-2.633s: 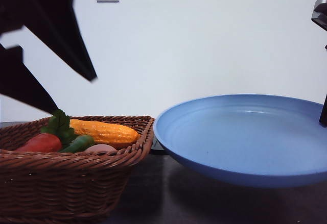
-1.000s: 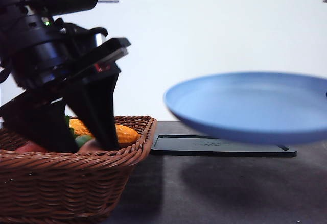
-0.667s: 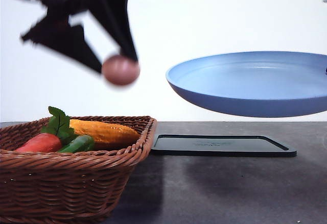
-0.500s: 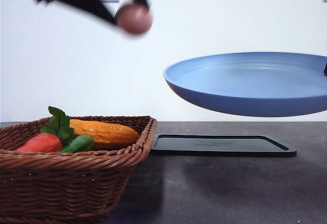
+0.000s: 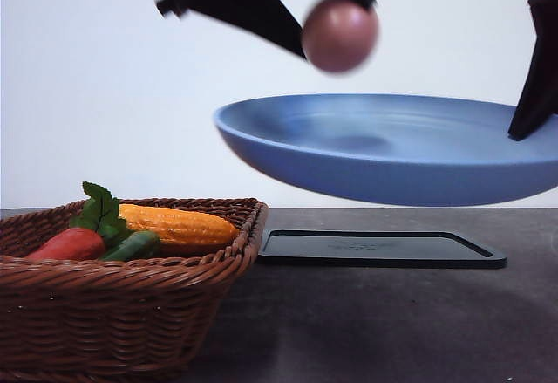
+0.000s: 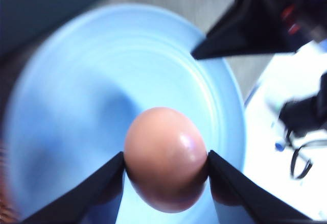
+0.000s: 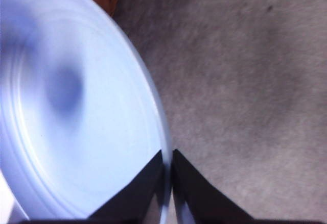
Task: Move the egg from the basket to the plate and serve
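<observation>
The pinkish-brown egg hangs in the air above the light blue plate, gripped by my left gripper. In the left wrist view the egg sits between the two black fingers of that gripper, with the plate beneath it. My right gripper is shut on the plate's rim and holds the plate up off the table; its dark finger shows at the right in the front view. The woven basket stands at the front left.
In the basket lie a yellow corn cob, a red carrot-like vegetable with green leaves and a green vegetable. A flat black tray lies on the dark table under the raised plate.
My left gripper lifted the egg out of the basket and carried it up and rightward over the plate. The plate rose higher and shifted left under the egg.
</observation>
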Available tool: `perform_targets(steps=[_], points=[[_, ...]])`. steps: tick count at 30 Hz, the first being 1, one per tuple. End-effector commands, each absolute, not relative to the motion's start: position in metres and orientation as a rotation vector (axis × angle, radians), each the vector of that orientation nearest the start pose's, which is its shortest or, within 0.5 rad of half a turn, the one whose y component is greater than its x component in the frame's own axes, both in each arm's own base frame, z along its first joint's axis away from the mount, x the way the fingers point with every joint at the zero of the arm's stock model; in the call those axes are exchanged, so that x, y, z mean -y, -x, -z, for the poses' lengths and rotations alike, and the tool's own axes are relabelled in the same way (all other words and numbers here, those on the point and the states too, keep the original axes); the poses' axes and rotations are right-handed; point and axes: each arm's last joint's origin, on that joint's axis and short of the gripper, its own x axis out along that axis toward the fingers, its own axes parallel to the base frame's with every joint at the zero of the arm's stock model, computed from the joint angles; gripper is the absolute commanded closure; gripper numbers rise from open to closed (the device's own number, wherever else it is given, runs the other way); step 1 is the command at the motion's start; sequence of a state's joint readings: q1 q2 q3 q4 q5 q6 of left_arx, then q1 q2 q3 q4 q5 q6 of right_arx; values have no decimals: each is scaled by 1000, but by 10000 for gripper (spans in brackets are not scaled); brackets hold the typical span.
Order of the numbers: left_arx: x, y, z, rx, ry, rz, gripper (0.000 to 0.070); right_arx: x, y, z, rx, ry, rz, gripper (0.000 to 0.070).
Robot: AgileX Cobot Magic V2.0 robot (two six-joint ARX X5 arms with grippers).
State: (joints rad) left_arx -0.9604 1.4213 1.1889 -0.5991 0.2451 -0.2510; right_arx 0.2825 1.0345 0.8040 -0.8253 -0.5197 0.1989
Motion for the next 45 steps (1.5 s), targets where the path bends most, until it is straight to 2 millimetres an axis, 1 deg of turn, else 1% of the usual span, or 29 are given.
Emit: perform_targets(steps=[1, 6, 12, 14, 17, 18, 19, 22, 26, 30, 35, 39, 42, 45], points=[[257, -165, -289, -961, -137, 1044, 484, -68, -174, -255, -1138, -301, -631, 700], [270, -165, -271, -1022, -177, 1044, 484, -70, -174, -255, -1142, -299, -639, 700], [276, -166, -261, -1049, -201, 1032, 478, -70, -173, -255, -1150, -298, -639, 700], [276, -166, -261, -1052, -202, 1031, 438, -70, -172, -254, -1159, -299, -638, 700], [276, -165, -261, -1054, -203, 1033, 315, -69, -171, -254, -1173, -299, -634, 700], [276, -164, -261, -1054, -203, 1034, 290, -69, -171, -254, -1174, -299, -634, 700], [275, -164, -262, -1054, -203, 1034, 278, -69, -171, -254, -1174, -299, -633, 700], [273, -163, -267, -1039, -195, 1036, 276, -69, -172, -253, -1171, -298, -633, 700], [264, -161, -282, -999, -169, 1032, 276, -71, -176, -249, -1197, -302, -631, 700], [247, -157, -303, -942, -140, 1028, 276, -73, -184, -241, -1237, -306, -632, 700], [209, -149, -337, -855, -139, 944, 277, -74, -201, -229, -1249, -377, -696, 700], [174, -137, -366, -738, -128, 843, 278, -67, -218, -221, -1224, -468, -729, 700], [149, -124, -385, -632, -94, 790, 278, -58, -234, -215, -1223, -506, -688, 700], [125, -110, -400, -526, -54, 738, 278, -49, -253, -213, -1226, -533, -642, 700]])
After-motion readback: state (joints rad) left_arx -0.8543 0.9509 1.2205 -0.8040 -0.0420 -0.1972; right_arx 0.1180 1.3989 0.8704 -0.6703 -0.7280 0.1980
